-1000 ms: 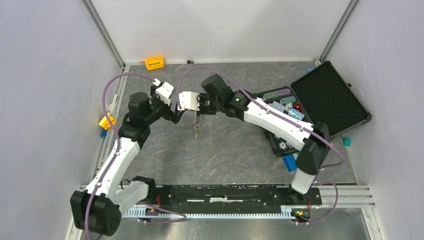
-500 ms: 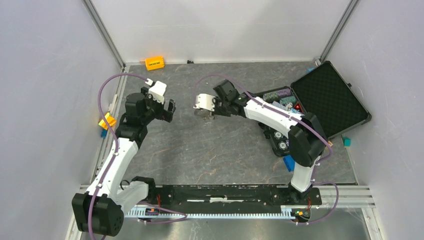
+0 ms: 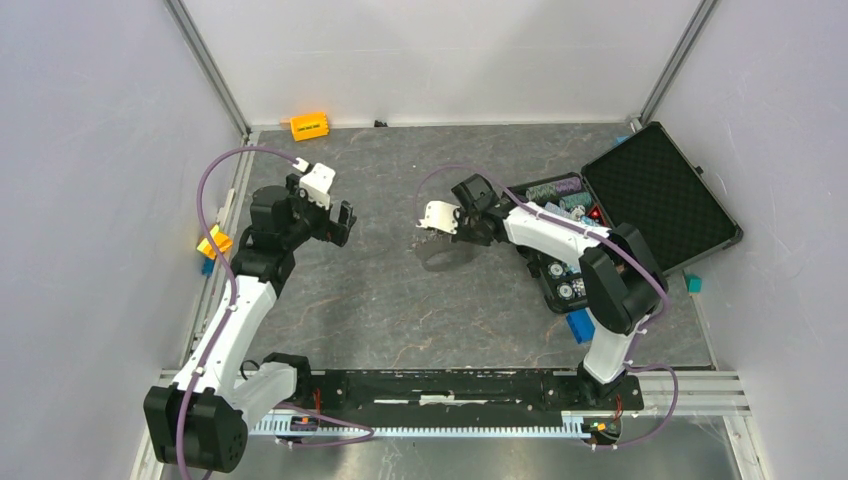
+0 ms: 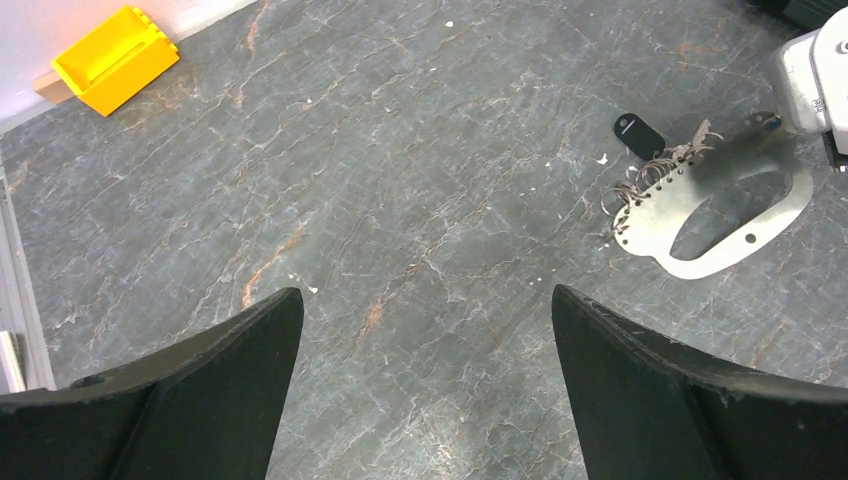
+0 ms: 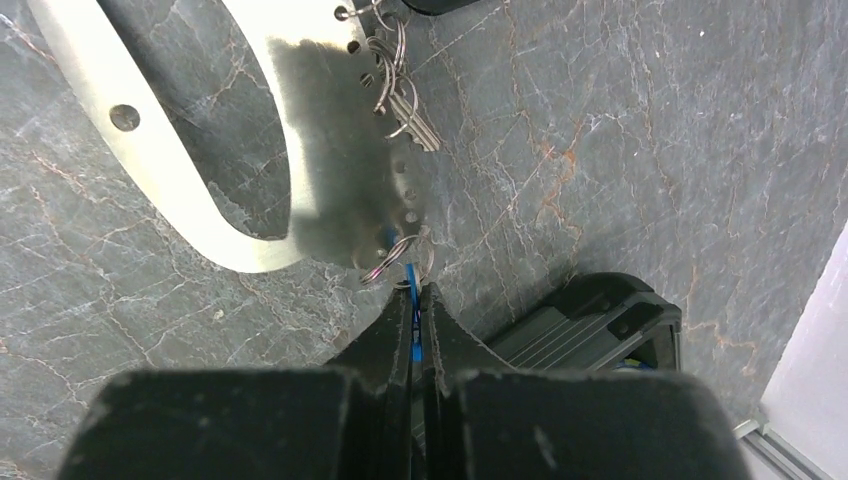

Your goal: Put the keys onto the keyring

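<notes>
The keyring [image 4: 650,205] is a flat pale metal D-shaped plate with a long oval hole. It lies on the table at the right of the left wrist view and shows in the right wrist view [image 5: 150,160]. A black-headed key [image 4: 635,133] and small metal keys [image 5: 405,100] hang on rings at its holed edge. My right gripper [image 5: 415,290] is shut on the blue-tagged key [image 5: 412,305], whose ring sits at the plate's edge. My left gripper [image 4: 425,295] is open and empty, well left of the keyring. In the top view the grippers [image 3: 340,222] [image 3: 435,222] are apart.
An open black case [image 3: 655,195] with small parts stands at the right, its corner [image 5: 590,320] close behind my right gripper. An orange block [image 3: 309,126] lies at the back wall. A blue block [image 3: 580,325] and a yellow-blue piece [image 3: 212,243] lie at the sides.
The grippers were close together with the keyring hanging between them. My left gripper stayed open and moved only a little. My right gripper moved right and lowered the keyring onto the table.
</notes>
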Robot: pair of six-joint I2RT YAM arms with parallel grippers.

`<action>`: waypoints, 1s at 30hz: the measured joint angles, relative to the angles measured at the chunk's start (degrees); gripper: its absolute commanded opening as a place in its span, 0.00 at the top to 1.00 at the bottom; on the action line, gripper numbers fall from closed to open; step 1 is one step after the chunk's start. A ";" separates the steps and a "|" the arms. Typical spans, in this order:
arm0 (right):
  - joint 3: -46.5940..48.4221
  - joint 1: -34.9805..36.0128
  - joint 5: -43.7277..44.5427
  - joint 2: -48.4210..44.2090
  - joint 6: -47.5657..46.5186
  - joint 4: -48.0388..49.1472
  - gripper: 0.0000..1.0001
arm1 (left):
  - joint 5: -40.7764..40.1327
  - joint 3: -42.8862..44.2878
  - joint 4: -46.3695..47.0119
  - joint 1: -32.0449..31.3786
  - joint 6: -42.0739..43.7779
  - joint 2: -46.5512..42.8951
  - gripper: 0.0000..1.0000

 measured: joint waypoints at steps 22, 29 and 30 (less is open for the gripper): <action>-10.05 0.02 4.17 -1.20 0.72 -4.26 0.91 | 3.37 -0.22 0.33 0.00 0.04 0.94 0.00; -11.39 0.02 4.81 -1.60 1.81 -4.48 0.70 | 3.85 -0.22 0.46 -0.02 0.04 1.73 0.00; -11.52 0.02 4.83 -1.73 1.99 -4.46 0.66 | 3.89 -0.22 0.46 0.00 0.04 1.73 0.00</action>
